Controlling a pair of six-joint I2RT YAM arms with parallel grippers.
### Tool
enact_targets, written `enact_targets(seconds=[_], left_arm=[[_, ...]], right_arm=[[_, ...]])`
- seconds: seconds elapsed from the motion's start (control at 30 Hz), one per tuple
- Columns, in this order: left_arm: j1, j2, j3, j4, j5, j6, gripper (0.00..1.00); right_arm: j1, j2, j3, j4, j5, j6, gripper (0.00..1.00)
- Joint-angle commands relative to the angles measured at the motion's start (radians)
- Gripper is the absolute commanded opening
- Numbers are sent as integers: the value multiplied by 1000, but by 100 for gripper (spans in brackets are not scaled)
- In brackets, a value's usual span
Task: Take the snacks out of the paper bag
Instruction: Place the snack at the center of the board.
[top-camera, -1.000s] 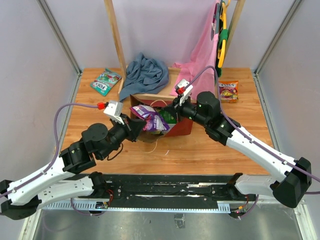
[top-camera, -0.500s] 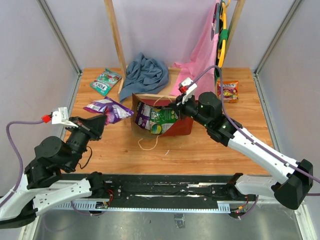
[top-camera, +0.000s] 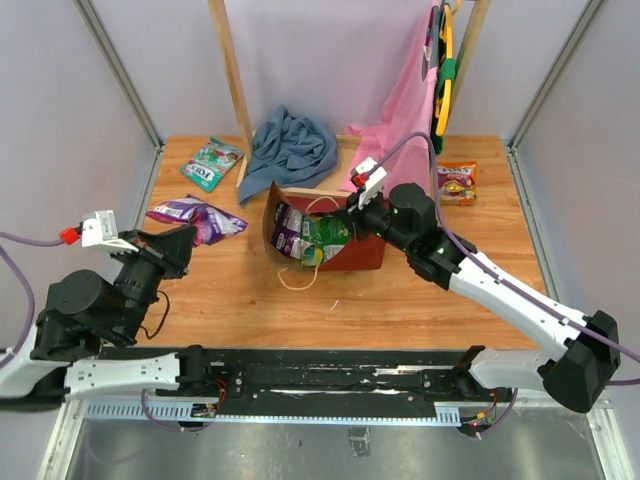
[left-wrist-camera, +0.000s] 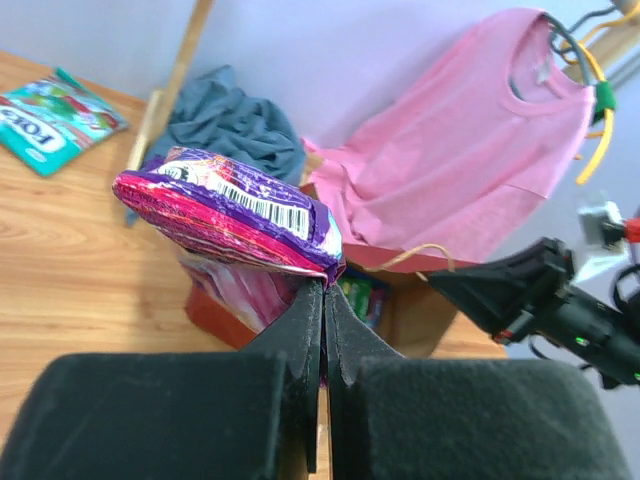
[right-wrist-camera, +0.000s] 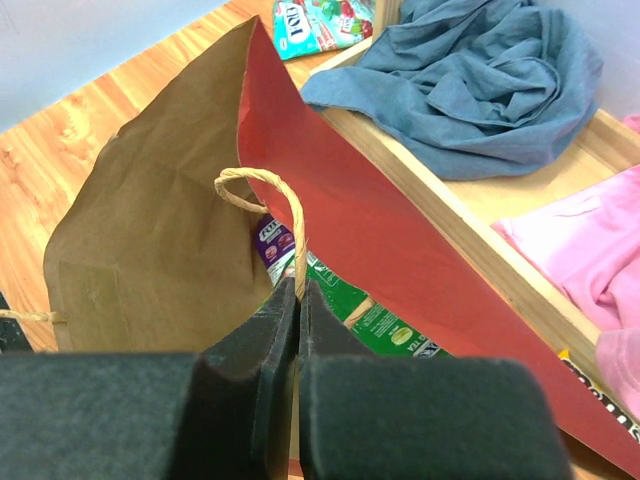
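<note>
Packet (left-wrist-camera: 225, 210) edge sits in left jaws, outside paper bag (top-camera: 362, 257).

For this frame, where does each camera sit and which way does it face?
Top external: above and behind the arms, looking down on the table; both arms show, bases at the bottom.
Left wrist: on the left arm, facing the back wall past a purple packet pinched in the left gripper, which fills the bottom edge.
Right wrist: on the right arm, looking down into the paper bag; the right gripper is shut on the twine handle.
Shared: both wrist views catch the grey-blue cloth and the teal packet.
</note>
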Motion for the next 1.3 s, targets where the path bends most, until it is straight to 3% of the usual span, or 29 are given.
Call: enact_targets(seconds=[0.0,0.07,0.17,0.33,0.47,0.57,0.67,0.73,0.77,0.83,0.87,1.1,1.27], left_arm=[[-191,30,19,80,-198,50,1],[-219,25,-5,194,-229,166,1],[-221,47,-60,493,-231,454,0],[-219,235,0,649,-343,716,1],[-155,264,-31,964,-293,972,0],[-87,309,3,933,-205,957,1],[-15,513,116,879,-199,982,1],[86,621,189,849,-174,953,1],[178,644,229,745,-101,846,1],[384,624,289,525,189,540,1],[472,610,285,513,290,474,0],[661,535,274,567,276,454,1],[959,477,158,449,441,285,1]], right_arm=[[21,13,31,25,-53,33,1],[26,15,36,20,-57,36,1],[35,17,43,12,-55,35,1],[49,8,55,-17,-29,18,1],[51,8,54,-18,-18,16,1],[52,15,50,-5,-29,22,1],[55,36,65,-15,-46,20,1],[59,42,72,-24,-45,15,1],[60,38,71,-27,-43,13,1],[61,23,61,-32,-39,2,1],[62,15,57,-43,-29,-6,1],[61,-14,52,-76,24,-55,1],[60,5,41,-57,-11,-39,1]])
